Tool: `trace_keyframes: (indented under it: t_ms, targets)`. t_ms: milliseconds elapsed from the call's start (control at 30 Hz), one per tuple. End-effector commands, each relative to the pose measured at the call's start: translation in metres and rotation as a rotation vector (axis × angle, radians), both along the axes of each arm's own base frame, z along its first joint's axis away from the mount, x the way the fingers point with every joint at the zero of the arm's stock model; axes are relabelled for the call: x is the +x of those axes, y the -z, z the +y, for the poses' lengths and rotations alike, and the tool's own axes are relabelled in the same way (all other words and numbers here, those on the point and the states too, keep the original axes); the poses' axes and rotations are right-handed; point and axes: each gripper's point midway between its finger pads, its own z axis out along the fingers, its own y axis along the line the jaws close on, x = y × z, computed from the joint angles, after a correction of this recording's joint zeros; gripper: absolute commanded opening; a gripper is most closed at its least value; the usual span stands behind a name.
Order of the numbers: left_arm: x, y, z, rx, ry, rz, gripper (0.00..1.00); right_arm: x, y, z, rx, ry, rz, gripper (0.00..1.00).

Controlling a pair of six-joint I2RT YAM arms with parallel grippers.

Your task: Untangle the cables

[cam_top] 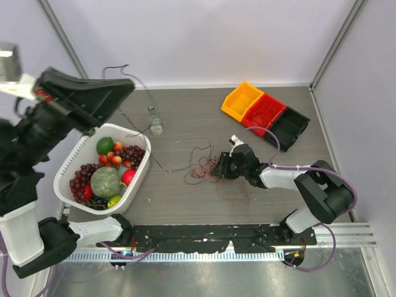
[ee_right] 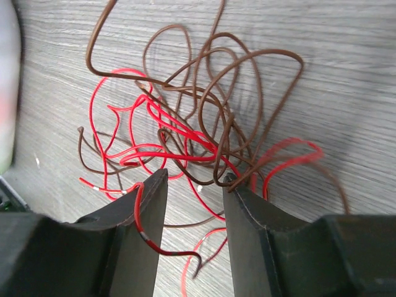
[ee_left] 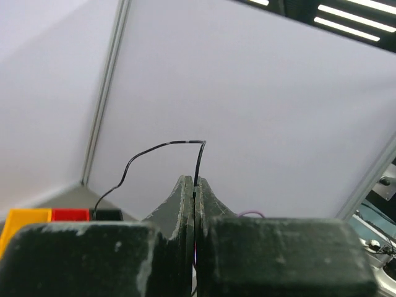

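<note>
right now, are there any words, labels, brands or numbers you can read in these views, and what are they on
No text can be read in any view.
Clear bottle: any label is too small to tell.
Orange bin, red bin, black bin: no markings show.
Cables: a few pale bands on the wires, no letters legible.
</note>
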Motion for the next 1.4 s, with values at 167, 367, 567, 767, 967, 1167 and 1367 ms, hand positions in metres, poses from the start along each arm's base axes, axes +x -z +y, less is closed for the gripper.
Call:
trace_keyframes:
  t_ms: [167, 367, 567, 767, 967, 1167, 1367]
  targets:
    - [0.037, 0.057, -0.007, 0.104, -0.116, 0.064, 0.0, 0.007, -0.02, -0.027, -0.105, 0.055, -0.097, 0.55]
    - [0.072, 0.141, -0.02, 0.193, -0.192, 0.214, 0.0, 0.011, -0.09, -0.03, -0.103, 0.013, -0.24, 0.72]
    - [0.117, 0.234, -0.036, 0.311, -0.286, 0.352, 0.0, 0.025, -0.172, -0.068, -0.229, 0.131, -0.397, 0.76]
    - [0.167, 0.314, -0.034, 0.492, -0.481, 0.439, 0.0, 0.028, -0.199, -0.079, -0.244, 0.189, -0.433, 0.76]
    - [0.201, 0.383, -0.039, 0.602, -0.575, 0.551, 0.0, 0.025, -0.178, -0.06, -0.184, 0.132, -0.381, 0.75]
    - [0.217, 0.448, -0.017, 0.755, -0.744, 0.683, 0.0, 0.028, -0.159, -0.034, -0.128, 0.068, -0.325, 0.75]
    - [0.214, 0.48, 0.002, 0.805, -0.824, 0.746, 0.13, 0.036, -0.145, -0.016, -0.115, 0.026, -0.29, 0.75]
